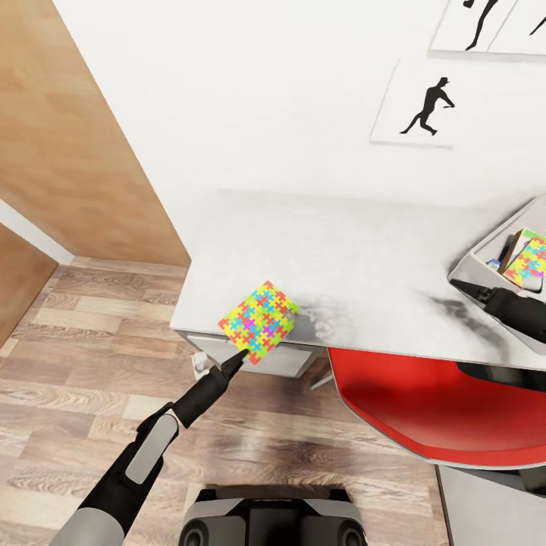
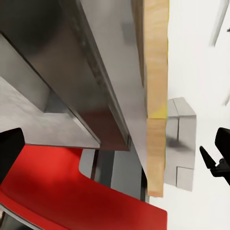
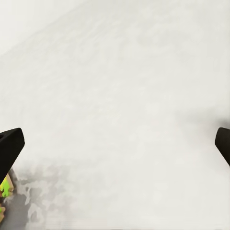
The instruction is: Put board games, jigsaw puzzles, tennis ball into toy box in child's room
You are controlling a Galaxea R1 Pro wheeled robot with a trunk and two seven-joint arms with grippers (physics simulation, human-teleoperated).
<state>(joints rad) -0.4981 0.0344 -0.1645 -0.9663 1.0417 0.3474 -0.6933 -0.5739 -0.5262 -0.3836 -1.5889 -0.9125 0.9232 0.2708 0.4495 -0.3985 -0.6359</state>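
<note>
Head view: jigsaw puzzle (image 1: 259, 321) at table (image 1: 364, 250) edge

No legible text, label, brand, number or sign appears: the wall prints (image 1: 426, 106) bear only black player silhouettes, and the jigsaw puzzle (image 1: 259, 321) on the table (image 1: 364, 250) shows only coloured interlocking pieces.

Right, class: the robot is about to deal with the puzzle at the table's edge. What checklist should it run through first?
1. Jigsaw puzzle juts past the table's front edge, reachable: ok.
2. Left gripper at the puzzle's near corner: ok.
3. Left gripper closed on the puzzle: cannot tell.
4. Right gripper open and empty: ok.
5. Toy box has room left: cannot tell.
</note>
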